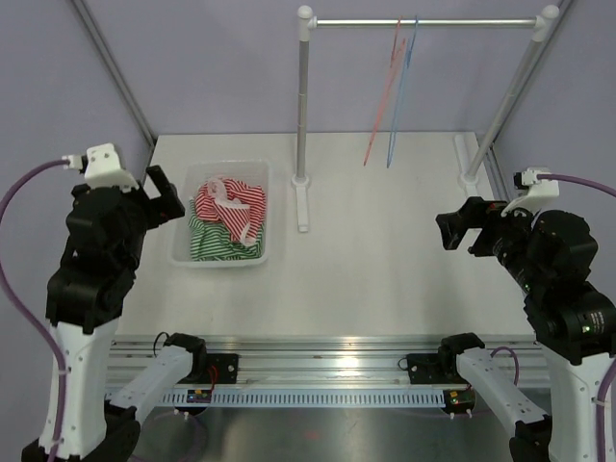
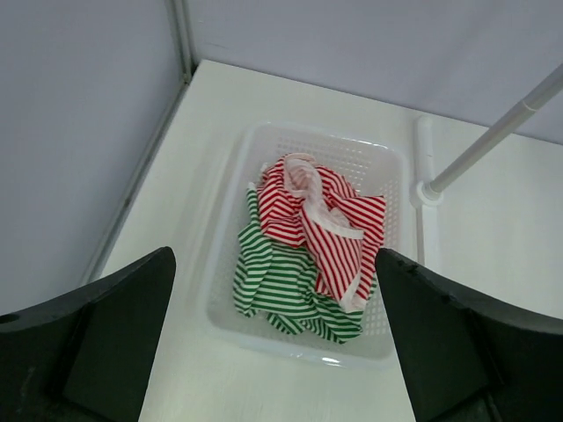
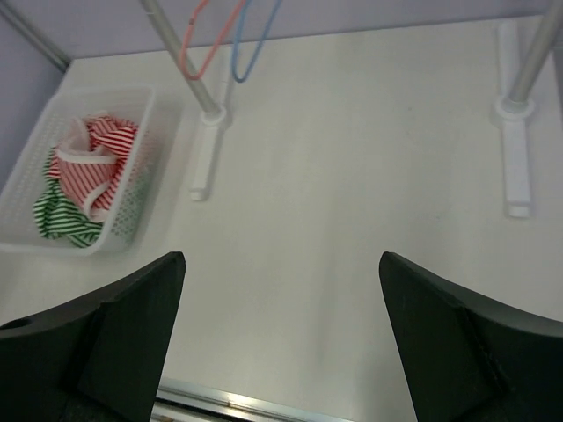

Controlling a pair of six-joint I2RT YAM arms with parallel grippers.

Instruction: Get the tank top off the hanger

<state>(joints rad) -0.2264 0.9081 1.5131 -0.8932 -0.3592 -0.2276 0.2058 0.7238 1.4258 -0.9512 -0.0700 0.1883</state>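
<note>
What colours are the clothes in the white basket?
Red-and-white striped top, green-and-white striped top; clearest from left wrist.

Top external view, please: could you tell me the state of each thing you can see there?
Red hanger: bare, hanging on the rail.
Blue hanger: bare, hanging beside it.
Red-striped tank top: crumpled in the basket.
Green-striped tank top: crumpled beneath it.
Left end effector: open, empty.
Right end effector: open, empty.

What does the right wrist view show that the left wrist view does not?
Only the right wrist view: the pink hanger and blue hanger, both bare, the rack's right post, and the open right gripper. Only the left wrist view: the open left gripper. Both: the basket with the red-striped top and green-striped top, and the rack's left post.
</note>
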